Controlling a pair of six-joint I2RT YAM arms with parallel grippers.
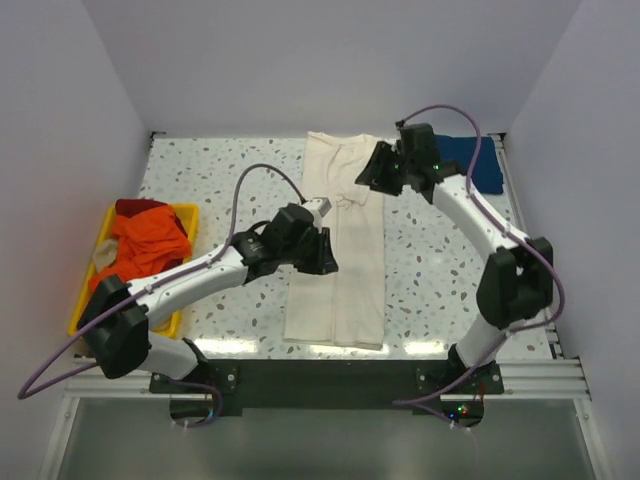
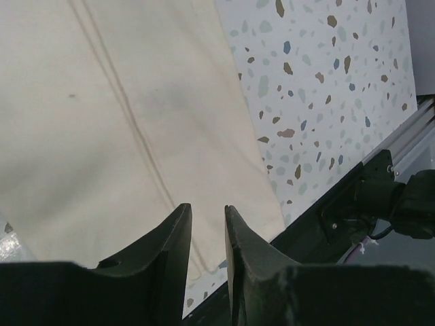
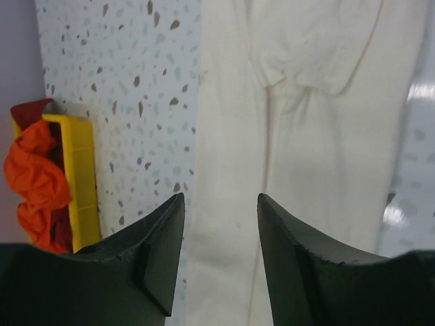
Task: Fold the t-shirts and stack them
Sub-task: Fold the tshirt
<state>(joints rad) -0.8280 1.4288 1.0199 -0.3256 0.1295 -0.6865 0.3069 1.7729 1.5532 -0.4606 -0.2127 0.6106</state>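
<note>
The cream off-white t-shirt point(image 1: 350, 280) lies in a long narrow strip down the middle of the table. It also shows in the left wrist view point(image 2: 102, 136) and in the right wrist view point(image 3: 306, 149). My left gripper point(image 1: 328, 265) hovers over the strip's left edge, its jaws a narrow gap apart and empty point(image 2: 207, 207). My right gripper point(image 1: 366, 178) hangs open and empty over the strip's far part point(image 3: 221, 197). The dark blue t-shirt point(image 1: 472, 160) lies at the back right. The orange t-shirt point(image 1: 150, 240) and the red t-shirt point(image 1: 140, 207) sit crumpled in the tray.
A yellow plastic tray point(image 1: 193, 225) stands at the left edge of the speckled table point(image 1: 220, 170); it also shows in the right wrist view point(image 3: 78, 176). White walls close in three sides. A black mounting rail point(image 2: 353, 197) runs along the near edge.
</note>
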